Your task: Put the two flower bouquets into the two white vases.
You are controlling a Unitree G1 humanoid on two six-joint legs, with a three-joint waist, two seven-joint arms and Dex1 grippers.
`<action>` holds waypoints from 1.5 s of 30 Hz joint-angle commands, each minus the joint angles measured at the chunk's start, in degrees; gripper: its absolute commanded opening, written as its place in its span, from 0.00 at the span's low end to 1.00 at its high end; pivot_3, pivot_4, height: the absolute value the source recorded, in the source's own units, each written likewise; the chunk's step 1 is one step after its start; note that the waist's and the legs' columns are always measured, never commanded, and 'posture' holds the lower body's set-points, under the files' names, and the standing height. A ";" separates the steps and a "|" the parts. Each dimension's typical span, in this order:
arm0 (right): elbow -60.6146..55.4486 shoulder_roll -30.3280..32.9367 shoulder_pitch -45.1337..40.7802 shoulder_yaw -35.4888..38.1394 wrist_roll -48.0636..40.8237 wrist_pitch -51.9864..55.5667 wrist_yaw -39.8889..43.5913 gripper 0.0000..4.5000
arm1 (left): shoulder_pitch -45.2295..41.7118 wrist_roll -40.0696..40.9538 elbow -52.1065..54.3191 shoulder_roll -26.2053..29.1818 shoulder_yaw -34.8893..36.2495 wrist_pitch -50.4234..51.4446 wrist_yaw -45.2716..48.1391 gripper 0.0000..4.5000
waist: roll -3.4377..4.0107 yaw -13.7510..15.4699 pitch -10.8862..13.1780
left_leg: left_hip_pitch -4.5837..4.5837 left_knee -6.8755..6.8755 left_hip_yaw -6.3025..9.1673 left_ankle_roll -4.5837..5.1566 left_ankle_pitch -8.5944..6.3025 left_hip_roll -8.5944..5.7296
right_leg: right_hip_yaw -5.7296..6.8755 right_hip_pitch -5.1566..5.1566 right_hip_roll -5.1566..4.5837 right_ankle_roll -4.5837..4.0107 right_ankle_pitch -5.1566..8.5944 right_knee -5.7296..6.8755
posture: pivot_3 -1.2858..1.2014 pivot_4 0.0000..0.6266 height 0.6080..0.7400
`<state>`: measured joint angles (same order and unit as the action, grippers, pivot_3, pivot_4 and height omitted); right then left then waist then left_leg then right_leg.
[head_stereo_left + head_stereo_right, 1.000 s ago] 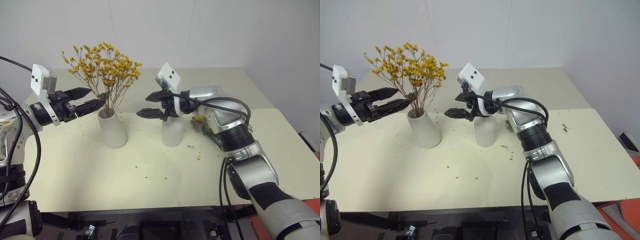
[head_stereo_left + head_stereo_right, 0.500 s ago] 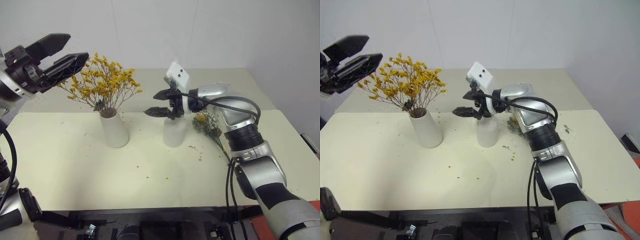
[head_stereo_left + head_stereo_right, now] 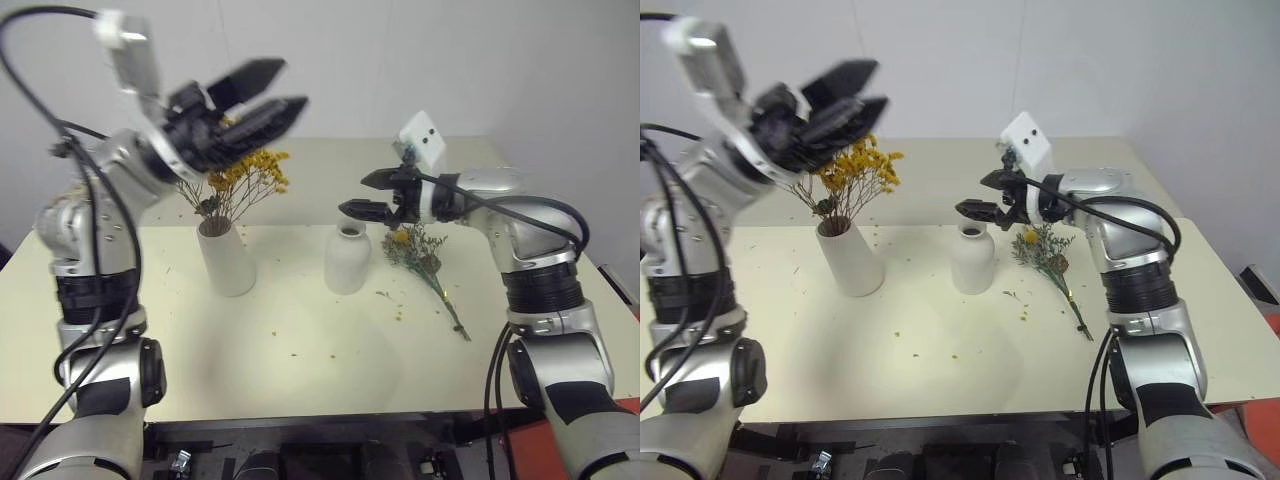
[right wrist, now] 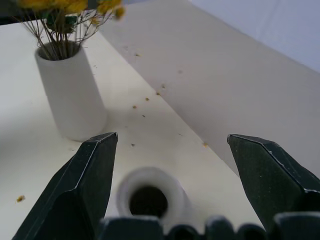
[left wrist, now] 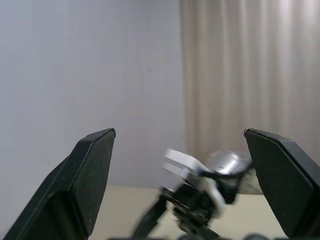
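Two white vases on the worktop (image 3: pixel 300 350): the cylinder vase (image 3: pixel 226 258) holds the yellow bouquet (image 3: pixel 240 175); the bottle vase (image 3: pixel 347 258) stands empty, the grey-green bouquet (image 3: pixel 425 262) lying beside it. The left pincer (image 3: pixel 262 95) and the right pincer (image 3: pixel 362 194) gape wide, empty.

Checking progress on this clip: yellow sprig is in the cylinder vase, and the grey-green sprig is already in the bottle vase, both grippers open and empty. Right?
Not quite. The grey-green sprig lies on the table beside the bottle vase, whose mouth is empty in the right wrist view. The rest holds: the yellow sprig stands in the cylinder vase, and the left gripper and right gripper are open and empty.
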<state>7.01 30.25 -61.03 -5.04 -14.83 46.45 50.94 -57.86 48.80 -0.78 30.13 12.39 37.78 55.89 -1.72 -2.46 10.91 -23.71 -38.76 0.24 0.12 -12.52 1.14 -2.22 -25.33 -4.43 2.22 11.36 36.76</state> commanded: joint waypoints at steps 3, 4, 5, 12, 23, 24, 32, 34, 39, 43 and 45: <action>-6.45 5.87 3.40 5.58 -1.55 2.97 -1.92 0.93 | -2.05 -5.89 -0.60 -3.89 -7.47 -3.08 0.43 1.00 | 0.00 0.11 0.00 | -0.03 0.00 0.00 0.00 0.00 -0.02 | -0.01 0.02 -0.01 0.01 0.00 -0.06 | 0.52 0.24 1.00; -6.91 6.39 3.84 5.88 -1.79 3.27 -2.12 0.93 | -2.21 -6.67 -0.78 -4.13 -7.94 -3.49 0.57 1.00 | 0.00 0.08 0.00 | -0.03 -0.01 0.00 0.00 0.00 -0.02 | -0.01 0.03 -0.01 0.01 0.00 -0.07 | 0.52 0.24 1.00; -7.38 7.26 4.55 6.46 -1.93 3.74 -2.41 0.93 | -2.60 -7.05 -1.12 -4.38 -8.45 -3.38 0.83 1.00 | 0.00 -0.03 0.00 | -0.02 0.00 -0.01 0.00 0.00 -0.04 | -0.04 0.02 -0.01 0.02 -0.01 -0.08 | 0.52 0.24 1.00; -8.67 13.42 10.42 9.20 -2.07 4.68 -3.16 0.93 | -3.15 -15.47 -1.40 -4.97 -14.74 -1.95 -4.00 1.00 | -0.01 0.02 0.00 | 0.02 0.00 -0.01 0.00 0.00 -0.05 | -0.08 0.06 0.00 0.05 0.00 -0.10 | 0.52 0.24 1.00; -2.39 20.82 14.62 4.33 -0.10 5.08 -0.10 0.93 | -8.63 -26.37 -10.26 -2.17 -21.28 -0.75 -2.23 1.00 | -0.02 -0.06 0.01 | 0.03 0.01 -0.02 0.01 0.00 -0.07 | -0.11 0.09 0.00 0.14 0.02 -0.19 | 0.52 0.24 1.00; -1.57 20.90 14.74 3.36 0.35 5.39 0.02 0.93 | -9.29 -26.28 -11.03 -1.95 -21.65 0.01 -0.95 1.00 | -0.02 -0.07 0.01 | 0.03 0.01 -0.03 0.01 0.00 -0.07 | -0.12 0.08 0.00 0.18 0.04 -0.20 | 0.52 0.24 1.00; 10.08 18.08 11.08 -4.54 5.09 5.70 0.32 0.93 | -13.85 -29.10 -17.46 -0.75 -24.92 -0.42 6.40 1.00 | -0.01 -0.08 0.01 | 0.00 0.01 -0.04 0.01 0.00 -0.08 | -0.14 0.09 0.00 0.33 0.10 -0.28 | 0.52 0.24 1.00; 13.09 17.37 9.72 -6.70 6.38 5.14 1.24 0.93 | -14.89 -29.90 -19.20 -0.54 -25.28 -1.37 8.57 1.00 | -0.01 -0.15 0.02 | -0.03 0.02 -0.05 0.01 0.00 -0.08 | -0.15 0.07 0.00 0.32 0.06 -0.35 | 0.52 0.24 1.00; 17.38 15.40 7.54 -9.76 8.32 3.09 3.32 0.93 | -15.41 -30.46 -20.70 1.08 -25.60 -5.17 16.21 1.00 | 0.00 -0.16 0.02 | -0.10 0.02 -0.06 0.01 0.00 -0.08 | -0.16 0.08 0.01 0.29 -0.11 -0.56 | 0.52 0.24 1.00; 18.44 14.09 7.51 -11.12 9.62 2.62 4.51 0.93 | -15.70 -32.18 -22.94 1.39 -25.51 -7.20 18.66 1.00 | 0.01 -0.03 0.03 | -0.14 0.02 -0.07 0.02 -0.01 -0.08 | -0.16 0.08 -0.01 0.30 -0.13 -0.60 | 0.52 0.24 1.00; 19.36 13.43 7.62 -11.20 10.55 2.39 3.72 0.93 | -15.86 -33.06 -23.91 1.28 -25.51 -7.92 18.90 1.00 | 0.01 -0.03 0.03 | -0.14 0.01 -0.07 0.02 -0.01 -0.08 | -0.16 0.08 -0.01 0.31 -0.14 -0.60 | 0.52 0.24 1.00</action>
<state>26.14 43.49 -51.96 -16.95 -5.38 50.12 54.92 -71.28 16.63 -24.59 31.03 -13.73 31.33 74.20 -1.71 -2.49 10.94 -23.85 -38.76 0.17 0.14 -12.52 1.05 -2.38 -25.25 -4.44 2.54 11.22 36.17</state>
